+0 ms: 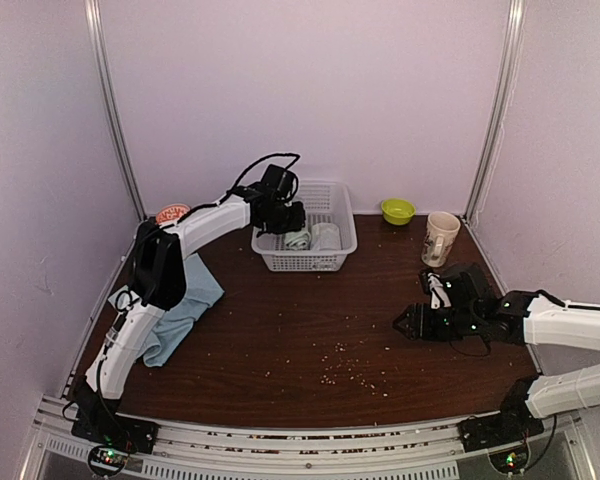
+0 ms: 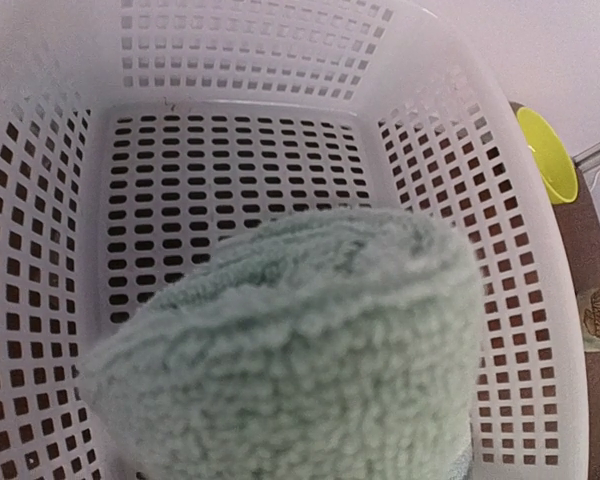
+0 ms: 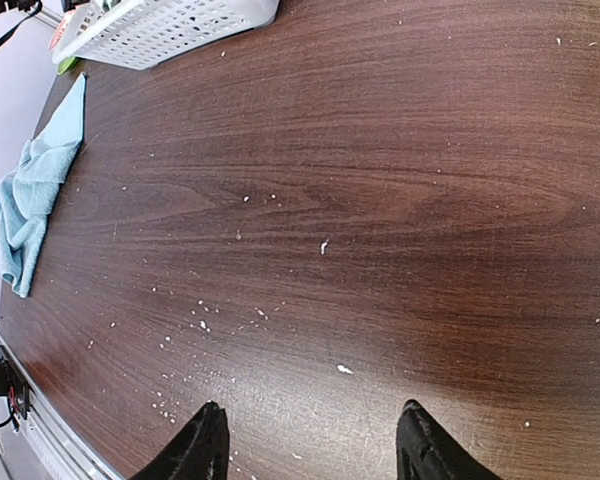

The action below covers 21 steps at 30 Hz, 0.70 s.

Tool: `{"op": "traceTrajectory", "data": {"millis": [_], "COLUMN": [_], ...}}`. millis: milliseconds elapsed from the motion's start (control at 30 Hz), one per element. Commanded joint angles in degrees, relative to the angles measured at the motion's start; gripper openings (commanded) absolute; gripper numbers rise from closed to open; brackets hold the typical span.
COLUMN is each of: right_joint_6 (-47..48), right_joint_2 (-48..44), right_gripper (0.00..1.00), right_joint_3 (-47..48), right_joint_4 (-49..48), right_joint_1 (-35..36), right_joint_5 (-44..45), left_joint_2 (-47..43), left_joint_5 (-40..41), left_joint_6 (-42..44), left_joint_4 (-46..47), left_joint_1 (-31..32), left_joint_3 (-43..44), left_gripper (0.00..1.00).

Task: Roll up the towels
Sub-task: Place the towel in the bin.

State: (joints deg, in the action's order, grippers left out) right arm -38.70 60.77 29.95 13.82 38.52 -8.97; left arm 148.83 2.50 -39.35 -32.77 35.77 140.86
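While above the basket (image 1: 310, 263), left jaws narrow on the rolled green towel (image 2: 300, 350); right jaws wide, empty.

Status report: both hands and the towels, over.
Left hand over basket, gripping green towel roll. Right hand open, empty. Blue towel unrolled, table's left. No obstruction seen.
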Motion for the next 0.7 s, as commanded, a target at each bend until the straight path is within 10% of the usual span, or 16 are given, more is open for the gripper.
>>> {"op": "traceTrajectory", "data": {"millis": [0, 667], "right_joint_6": [1.06, 1.58], "right_joint_2": [0.05, 0.84], "right_gripper": [0.57, 0.57], "right_joint_3": [0.62, 0.59], "right_joint_4": [-0.11, -0.72], "right_joint_1": [-0.71, -1.59], "right_joint_5": [0.95, 0.33], "left_joint_2": [-1.71, -0.48], "left_joint_5": [-2.97, -5.76], "left_joint_6": [-3.1, -5.78], "left_joint_4": [-2.32, -7.55], "left_joint_1": [0.91, 1.17], "left_joint_3": [-2.05, -0.75], "left_gripper": [0.0, 0.0]}}
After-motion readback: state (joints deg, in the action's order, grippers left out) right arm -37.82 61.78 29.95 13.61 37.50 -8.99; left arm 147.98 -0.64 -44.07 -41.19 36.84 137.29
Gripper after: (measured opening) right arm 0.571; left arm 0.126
